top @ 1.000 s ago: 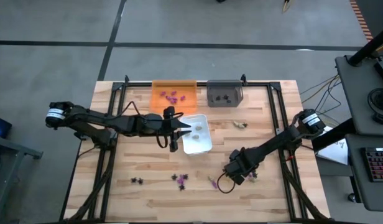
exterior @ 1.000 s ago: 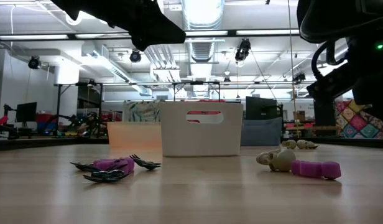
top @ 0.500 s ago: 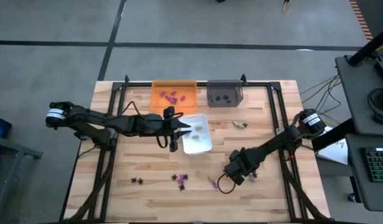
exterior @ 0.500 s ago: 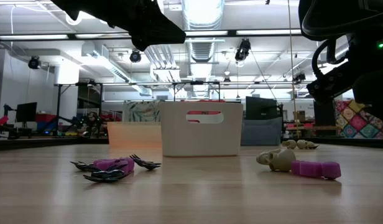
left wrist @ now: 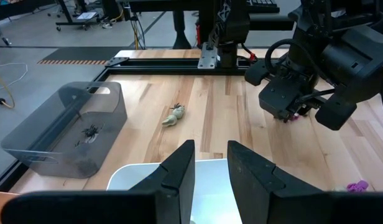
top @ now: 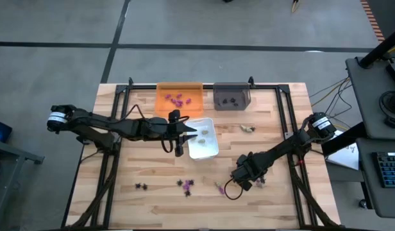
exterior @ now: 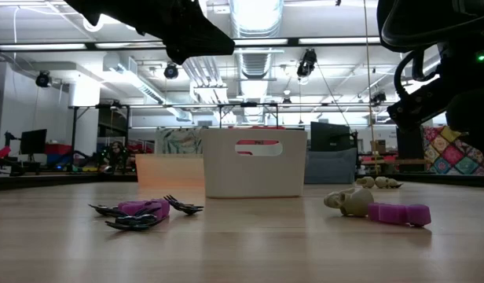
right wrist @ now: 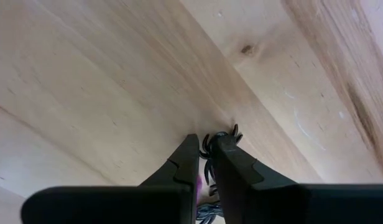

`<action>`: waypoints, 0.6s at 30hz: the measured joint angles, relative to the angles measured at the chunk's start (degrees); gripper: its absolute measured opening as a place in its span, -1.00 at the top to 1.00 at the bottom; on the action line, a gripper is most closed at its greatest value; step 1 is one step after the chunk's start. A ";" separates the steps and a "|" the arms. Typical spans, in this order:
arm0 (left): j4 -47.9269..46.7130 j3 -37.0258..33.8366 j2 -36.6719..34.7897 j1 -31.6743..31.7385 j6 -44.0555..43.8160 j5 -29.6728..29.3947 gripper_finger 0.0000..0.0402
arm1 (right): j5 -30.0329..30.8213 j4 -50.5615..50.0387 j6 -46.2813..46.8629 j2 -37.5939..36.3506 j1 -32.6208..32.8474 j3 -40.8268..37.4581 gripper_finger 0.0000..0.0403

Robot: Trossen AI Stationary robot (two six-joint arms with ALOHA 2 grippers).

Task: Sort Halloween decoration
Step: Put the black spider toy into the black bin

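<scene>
Your right hand [right wrist: 204, 163] is pinching a black spider [right wrist: 217, 142] on the table [top: 152, 192], lower right of the overhead frame; it's looking light, spindly and slippery, so grip its body. Left hand [left wrist: 210, 163] is hovering narrowly parted over the white tray [top: 207, 149]

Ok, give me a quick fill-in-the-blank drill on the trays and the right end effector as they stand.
1. The purple pieces already sorted lie in the ____ tray.
2. The grey tray holds ____ pieces.
3. The left end effector hovers over the ____ tray.
4. The right end effector is down at the table with a ____ spider between its fingertips.

Missing words: orange; black; white; black
</scene>
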 joint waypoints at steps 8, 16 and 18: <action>0.00 0.00 0.00 0.00 0.00 0.00 0.61 | 0.04 -0.48 -0.01 -2.11 -0.07 -0.21 0.83; 0.02 0.00 0.02 0.02 -0.02 0.00 0.61 | 2.19 -0.15 -0.32 -6.71 -0.66 -0.18 0.84; 0.02 0.00 0.02 0.00 -0.22 0.00 0.61 | 3.04 -0.13 -0.62 -7.80 -0.79 -0.18 0.84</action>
